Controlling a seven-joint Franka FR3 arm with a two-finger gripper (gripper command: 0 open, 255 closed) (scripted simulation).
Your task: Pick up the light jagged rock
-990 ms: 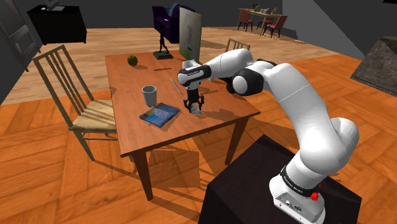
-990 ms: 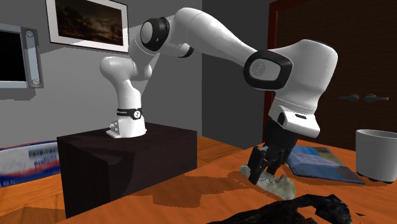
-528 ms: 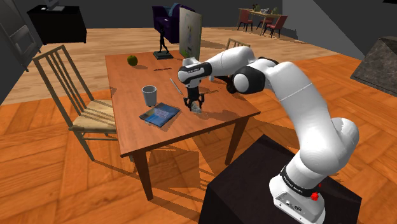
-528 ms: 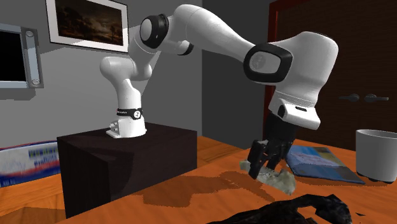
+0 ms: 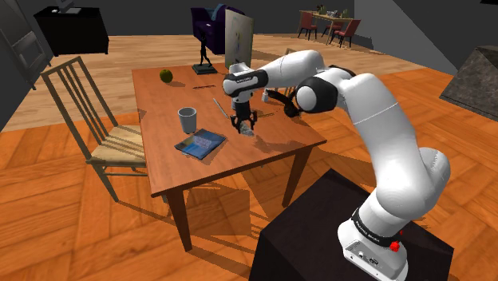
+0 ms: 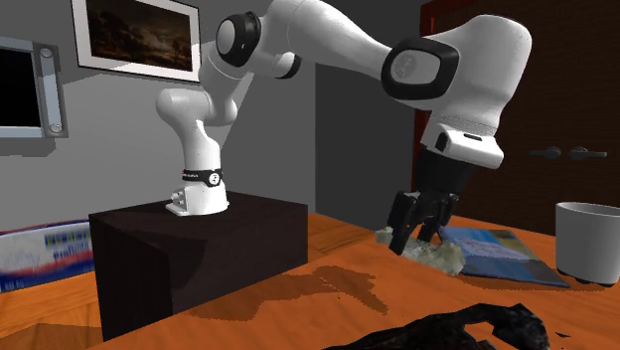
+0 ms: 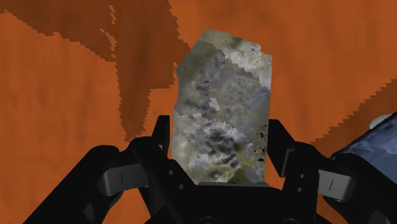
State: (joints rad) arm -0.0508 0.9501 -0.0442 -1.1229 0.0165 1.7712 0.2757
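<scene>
From where I stand, the gripper (image 7: 221, 137) is clamped on the pale grey rock (image 7: 222, 95), fingers (image 7: 160, 137) pressing its two long sides. The rock hangs just beside the blue book (image 6: 497, 251), seemingly a little clear of the table (image 5: 160, 96). It looks hard, rough and fairly light, unlikely to slip. Those flatter sides seem the soundest hold.

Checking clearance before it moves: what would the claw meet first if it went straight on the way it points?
The claw, shut on the pale jagged rock, points down at the bare orange table top. It would probably meet that, with the rock touching first. The blue book lies off to one side.
</scene>
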